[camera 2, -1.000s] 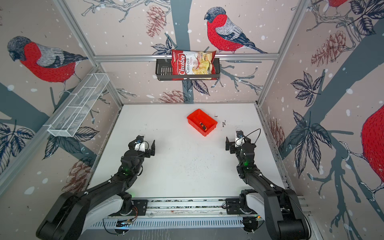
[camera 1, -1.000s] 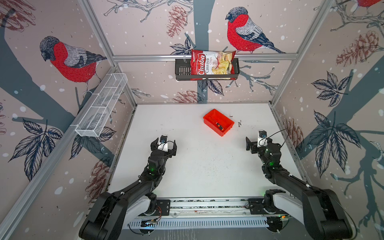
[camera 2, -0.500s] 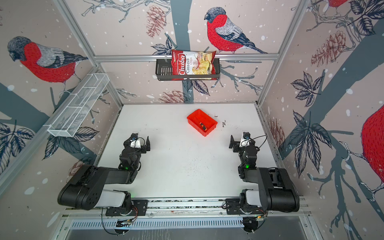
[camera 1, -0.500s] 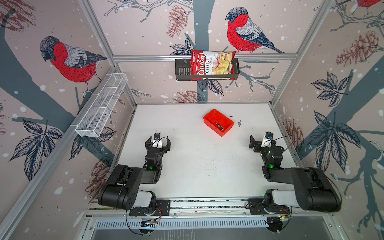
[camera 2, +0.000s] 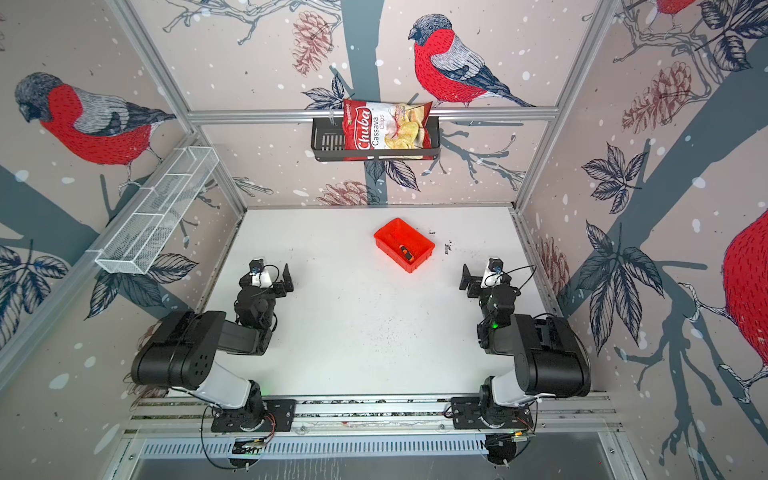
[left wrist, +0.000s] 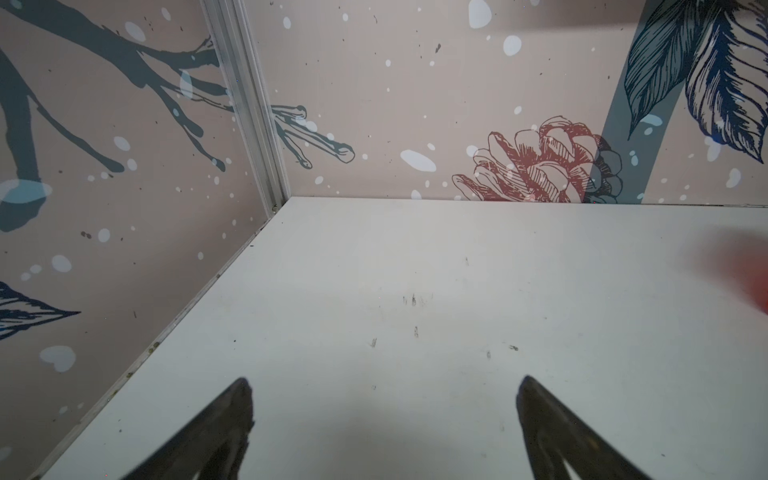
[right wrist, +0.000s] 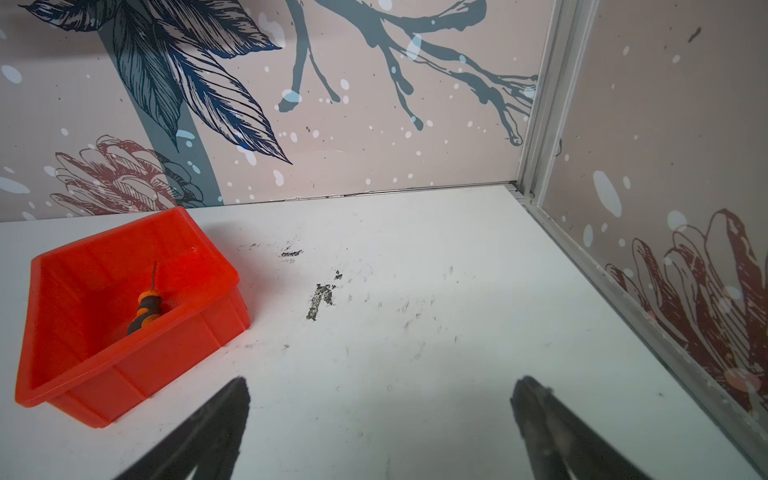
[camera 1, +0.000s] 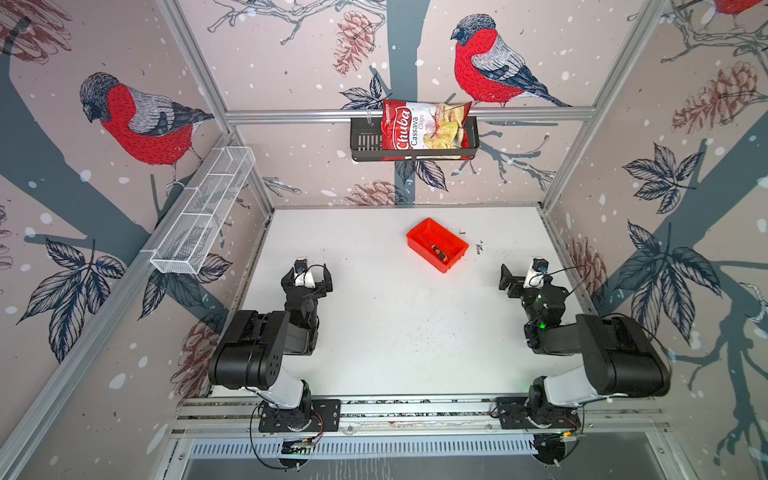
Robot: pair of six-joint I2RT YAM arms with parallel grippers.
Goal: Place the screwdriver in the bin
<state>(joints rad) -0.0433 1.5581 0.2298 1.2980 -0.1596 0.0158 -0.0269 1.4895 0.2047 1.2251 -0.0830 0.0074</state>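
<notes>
Right wrist: screwdriver (right wrist: 143, 309) inside bin (right wrist: 124, 374), apart from right gripper (right wrist: 384, 380), jaws spread, empty.

Top views overhead, sharing whole table (camera 1: 395, 332), wrist views low, forward-facing

One red bin (right wrist: 137, 374) sits right of centre, toward the far side of the one white table (camera 1: 395, 332). One screwdriver (right wrist: 142, 312) lies in it. Two robot arms stand at the near edge, one left arm (camera 1: 257, 345) and one right arm (camera 1: 615, 357). Each carries one gripper, which makes two: the left gripper (left wrist: 384, 384) and the right gripper (right wrist: 380, 382). On the far wall hangs one black basket (camera 1: 365, 141) holding one chip bag (camera 1: 424, 131). One white wire tray (camera 1: 203, 212) hangs on the left wall.
</notes>
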